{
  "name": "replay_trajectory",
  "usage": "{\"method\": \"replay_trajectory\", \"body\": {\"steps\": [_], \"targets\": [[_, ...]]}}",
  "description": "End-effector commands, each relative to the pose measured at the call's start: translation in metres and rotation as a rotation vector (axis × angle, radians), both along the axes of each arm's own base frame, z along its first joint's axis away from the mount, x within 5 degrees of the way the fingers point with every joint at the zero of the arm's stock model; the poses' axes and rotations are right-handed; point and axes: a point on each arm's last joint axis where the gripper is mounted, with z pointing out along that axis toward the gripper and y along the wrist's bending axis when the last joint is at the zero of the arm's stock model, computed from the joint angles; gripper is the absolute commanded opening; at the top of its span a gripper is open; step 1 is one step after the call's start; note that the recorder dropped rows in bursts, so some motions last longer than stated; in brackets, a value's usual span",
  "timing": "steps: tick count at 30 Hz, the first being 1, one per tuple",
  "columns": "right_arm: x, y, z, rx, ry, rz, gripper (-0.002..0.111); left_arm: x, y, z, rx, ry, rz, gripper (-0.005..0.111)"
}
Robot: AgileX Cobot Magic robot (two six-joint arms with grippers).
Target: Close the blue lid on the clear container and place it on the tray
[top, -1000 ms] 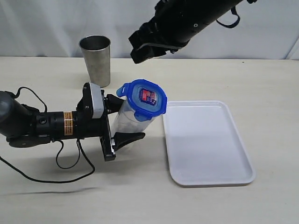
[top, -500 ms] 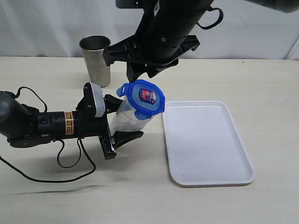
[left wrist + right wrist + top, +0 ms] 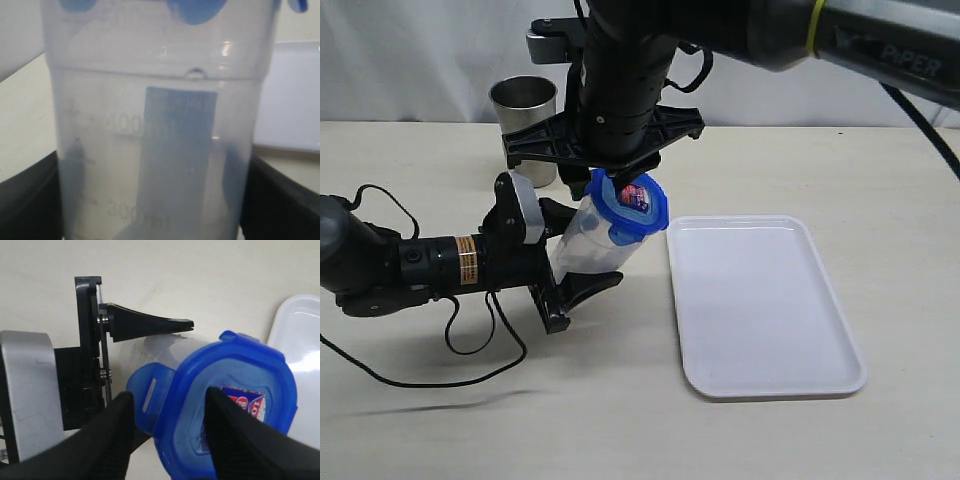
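Container (image 3: 592,243) tilts beside tray (image 3: 767,392) rim, held by left tool (image 3: 578,253); right tool (image 3: 170,397) spread astride blue lid (image 3: 250,370).

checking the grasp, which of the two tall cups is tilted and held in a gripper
The clear container with the blue lid, leaning in the left gripper; the steel tumbler stands upright, ungripped.

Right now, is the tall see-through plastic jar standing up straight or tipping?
Tipping. The tall clear plastic container leans, its blue octagonal lid toward the flat white tray, gripped by the left hand.
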Motion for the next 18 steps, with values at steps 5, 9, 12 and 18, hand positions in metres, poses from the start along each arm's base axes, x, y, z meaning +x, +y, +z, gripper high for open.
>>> {"method": "replay_trajectory", "body": {"steps": [5,9,12,18], "targets": [[0.003,0.003,-0.005,0.018,-0.002,-0.027,0.037,0.002,0.001,0.005,-0.028,-0.008,0.014,0.000],[0.003,0.009,-0.018,0.024,0.053,0.011,0.027,0.001,0.001,0.006,-0.033,-0.008,0.014,0.000],[0.003,0.015,-0.030,0.029,0.096,0.048,0.027,0.001,0.001,0.006,-0.033,-0.008,0.014,0.000],[0.004,0.018,-0.043,0.009,0.128,0.072,0.027,0.001,0.000,0.007,-0.043,-0.008,0.004,0.000]]}}
